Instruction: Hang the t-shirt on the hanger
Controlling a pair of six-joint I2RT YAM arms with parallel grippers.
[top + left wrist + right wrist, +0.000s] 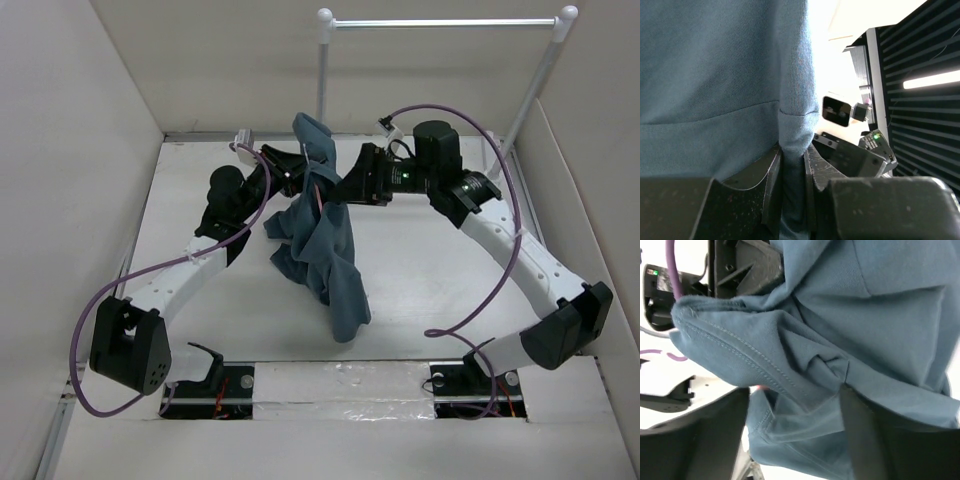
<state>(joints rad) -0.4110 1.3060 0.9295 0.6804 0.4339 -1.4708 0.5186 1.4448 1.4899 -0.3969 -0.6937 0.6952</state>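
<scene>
Top external view: blue-grey t-shirt (325, 250) bunched up and hanging mid-air between the two arms, above the table (440, 280), lower end dangling toward the near edge. Left gripper (292, 172) sits at the shirt's upper left, right gripper (348, 188) comes in from the right, both up against the cloth.

Left wrist view: fingers (771, 185) clenched on a folded edge of the shirt by a seam, with cloth rising out of the pinch. The left arm is carrying the garment.

Right wrist view: fingers (705, 435) stand wide apart, released. A hemmed fold lies across the gap but is not pinched.

Hanger (318, 200): a thin pinkish streak shows in the upper part of the shirt in the top view, plus a pink speck under the fold in the right wrist view. The rest is buried in cloth, except for a thin pale wire, likely the hook, beside the left gripper, and I can't tell what holds the hanger. White rack (440, 22) stands at the back, well apart.

Step, my read: mid-threading, shirt being worked over the hanger. It looks far from done, since the cloth is a wad and not draped over the hanger's shoulders.

Next move likely calls for a fresh right-hand grip on a single layer at the hem or collar. That edge then gets drawn over the hanger's arm as the left pinch lets go of the shirt
</scene>
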